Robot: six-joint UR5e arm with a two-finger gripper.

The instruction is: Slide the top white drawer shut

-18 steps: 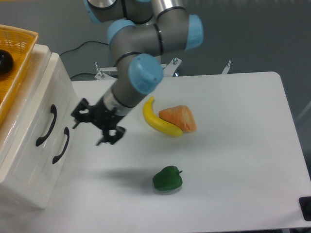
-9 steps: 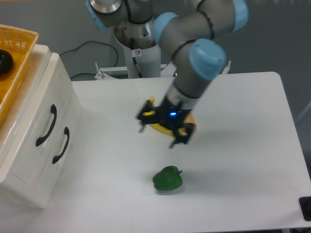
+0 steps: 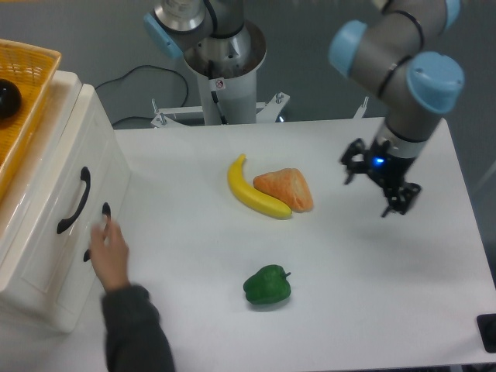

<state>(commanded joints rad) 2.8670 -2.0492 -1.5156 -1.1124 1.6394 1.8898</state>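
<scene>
Since a second ago, my hand (image 3: 379,187) has swung from beside the cabinet, past the banana, to the right side of the tabletop (image 3: 364,294), and a person's hand (image 3: 109,253) has come in at the lower left. I hover above the surface with my fingers spread apart, gripping nothing. To my left lie an orange wedge (image 3: 286,189) and, touching it, the banana (image 3: 253,191), with a green pepper (image 3: 268,284) nearer the front edge. Far left, the top white drawer (image 3: 62,182) sits pushed into its cabinet, and the person's fingers reach the lower drawer's handle (image 3: 99,226). A yellow basket (image 3: 22,85) rests on top.
</scene>
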